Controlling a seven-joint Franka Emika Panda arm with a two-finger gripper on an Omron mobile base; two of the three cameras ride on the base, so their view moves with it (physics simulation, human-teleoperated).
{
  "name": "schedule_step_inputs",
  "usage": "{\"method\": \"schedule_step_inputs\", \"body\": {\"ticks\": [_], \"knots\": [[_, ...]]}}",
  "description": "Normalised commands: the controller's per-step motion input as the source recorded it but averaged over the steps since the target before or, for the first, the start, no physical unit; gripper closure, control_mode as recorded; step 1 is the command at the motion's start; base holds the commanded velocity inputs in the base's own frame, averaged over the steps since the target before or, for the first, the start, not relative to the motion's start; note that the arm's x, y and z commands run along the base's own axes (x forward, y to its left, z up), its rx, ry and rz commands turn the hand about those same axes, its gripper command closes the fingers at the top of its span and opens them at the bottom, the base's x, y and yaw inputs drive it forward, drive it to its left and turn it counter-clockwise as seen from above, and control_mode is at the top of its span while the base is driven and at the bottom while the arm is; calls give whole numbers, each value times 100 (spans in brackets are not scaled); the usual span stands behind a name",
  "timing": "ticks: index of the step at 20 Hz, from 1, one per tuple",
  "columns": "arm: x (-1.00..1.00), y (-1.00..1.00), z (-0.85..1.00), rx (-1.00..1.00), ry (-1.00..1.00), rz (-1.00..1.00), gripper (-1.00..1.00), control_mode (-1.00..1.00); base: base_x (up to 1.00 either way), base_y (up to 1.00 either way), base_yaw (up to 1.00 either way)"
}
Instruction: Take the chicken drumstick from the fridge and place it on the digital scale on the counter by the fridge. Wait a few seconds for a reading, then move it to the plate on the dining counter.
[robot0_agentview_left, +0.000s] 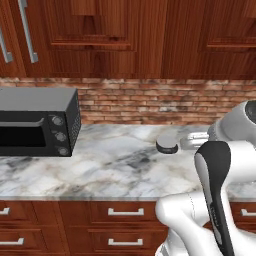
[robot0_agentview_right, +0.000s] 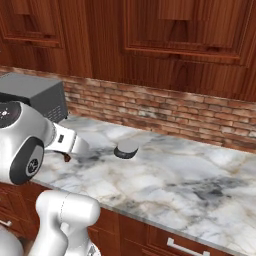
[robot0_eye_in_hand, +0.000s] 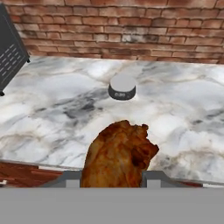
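The pincer (robot0_eye_in_hand: 112, 177) is closed on the chicken drumstick (robot0_eye_in_hand: 118, 155), which rises between its tips above the near edge of the marble tabletop (robot0_eye_in_hand: 183, 113). The round grey scale (robot0_eye_in_hand: 122, 87) sits on the tabletop toward 12 o'clock from the meat, well apart from it, with the black toaster oven (robot0_agentview_left: 37, 121) off at 10 o'clock. The drumstick is probably light, with soft, greasy skin over a stiff bone, so it could slip. A grip across the thick middle looks safest.

We see polished veined marble on the counter (robot0_eye_in_hand: 183, 109), rough brick (robot0_agentview_left: 165, 102) behind, glossy reddish wood cabinets (robot0_agentview_right: 165, 30), crisp browned skin on the chicken drumstick (robot0_eye_in_hand: 118, 155)
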Motion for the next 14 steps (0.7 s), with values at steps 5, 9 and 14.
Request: {"method": "schedule_step_inputs", "body": {"ticks": [5, 9, 14], "knots": [[92, -8, -62, -1, 0, 1, 100, -100, 0, 0, 0], [90, 0, -85, -6, -1, 1, 100, -100, 0, 0, 0], [67, -9, -70, -11, -9, 0, 100, -100, 0, 0, 0]]}}
